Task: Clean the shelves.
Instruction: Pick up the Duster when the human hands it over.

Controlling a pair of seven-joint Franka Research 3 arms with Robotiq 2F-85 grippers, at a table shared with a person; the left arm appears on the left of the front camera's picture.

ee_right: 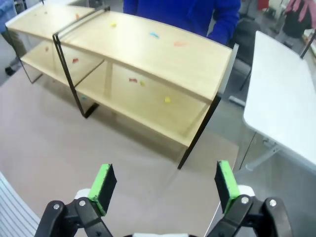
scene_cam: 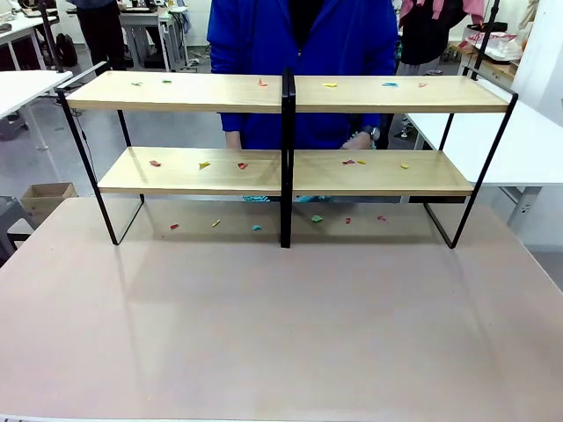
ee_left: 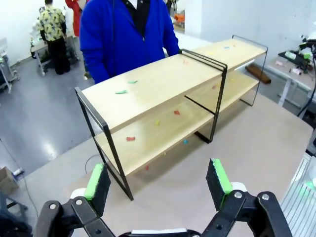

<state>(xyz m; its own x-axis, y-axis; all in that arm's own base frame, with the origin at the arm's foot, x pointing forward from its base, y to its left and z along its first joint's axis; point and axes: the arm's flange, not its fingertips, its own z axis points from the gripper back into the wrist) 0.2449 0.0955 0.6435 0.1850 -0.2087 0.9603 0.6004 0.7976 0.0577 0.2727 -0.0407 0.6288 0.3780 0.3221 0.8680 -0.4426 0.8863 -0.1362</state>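
— Where do we stand with the shelves (scene_cam: 229, 92)?

— They stand upright at the far side of the table (scene_cam: 281, 334). By our reckoning the cleaning has hardly begun. Small coloured scraps (scene_cam: 329, 84) dot the top board (scene_cam: 457, 95) and the lower board (scene_cam: 132, 176), on both sides of the shelves' central post (scene_cam: 287, 176). More lie on the table underneath the shelves.

— And our claws?

— Our left gripper (ee_left: 157, 182) hangs in front of the shelves, off their left end, with its green pads (ee_left: 95, 183) spread wide and nothing between them. Our right gripper (ee_right: 164, 182) hangs off the shelves' right end, equally spread and empty. Both are well apart from the shelves.

— Anyone else involved?

— A person (scene_cam: 299, 35) in a blue jacket stands just behind the shelves. One hand (scene_cam: 356, 141) is down at the level of the lower board, right of the post. We cannot tell what that hand is doing.

— So what is left for us?

— As far as we can judge, all of it. Both boards need clearing from end to end, and perhaps the litter beneath the shelves too.
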